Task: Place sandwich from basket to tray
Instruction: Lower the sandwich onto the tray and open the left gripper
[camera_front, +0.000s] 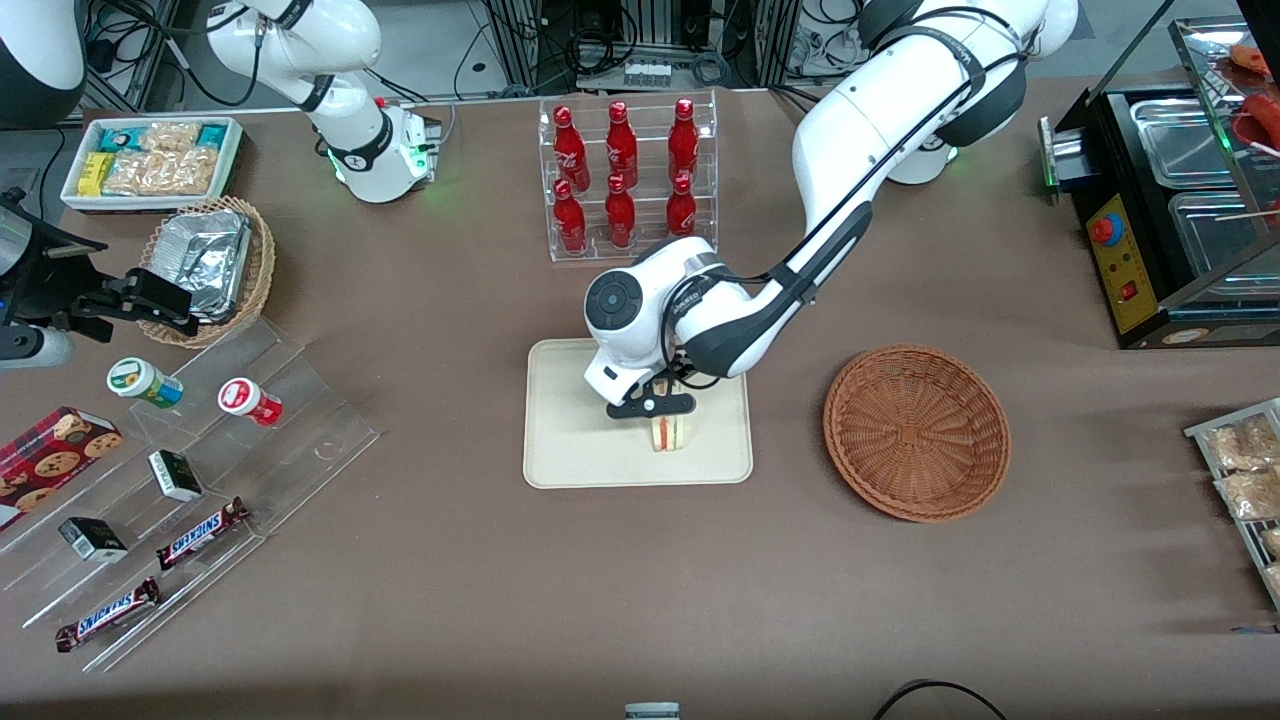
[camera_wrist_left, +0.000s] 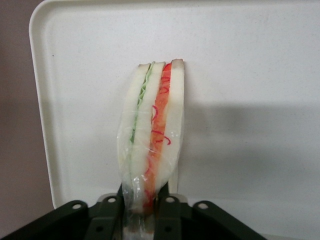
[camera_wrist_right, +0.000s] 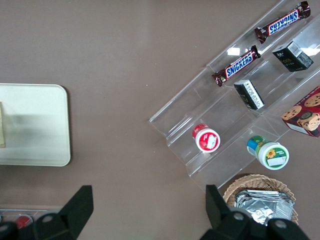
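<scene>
The sandwich (camera_front: 667, 433) (camera_wrist_left: 152, 135), a pale wedge in clear wrap with green and red-orange filling stripes, stands on its edge on the cream-white tray (camera_front: 570, 440) (camera_wrist_left: 250, 75). My left gripper (camera_front: 662, 412) (camera_wrist_left: 145, 215) hangs just above the tray and is shut on the sandwich's wrapped end, with the black fingers (camera_wrist_left: 107, 212) pressed on both sides. The reddish-brown wicker basket (camera_front: 916, 430) lies beside the tray toward the working arm's end of the table, with nothing in it.
A clear rack of red bottles (camera_front: 626, 178) stands farther from the front camera than the tray. A stepped acrylic stand (camera_front: 180, 490) with snacks and a tan basket with a foil container (camera_front: 210, 265) lie toward the parked arm's end. A black appliance (camera_front: 1170, 220) sits toward the working arm's end.
</scene>
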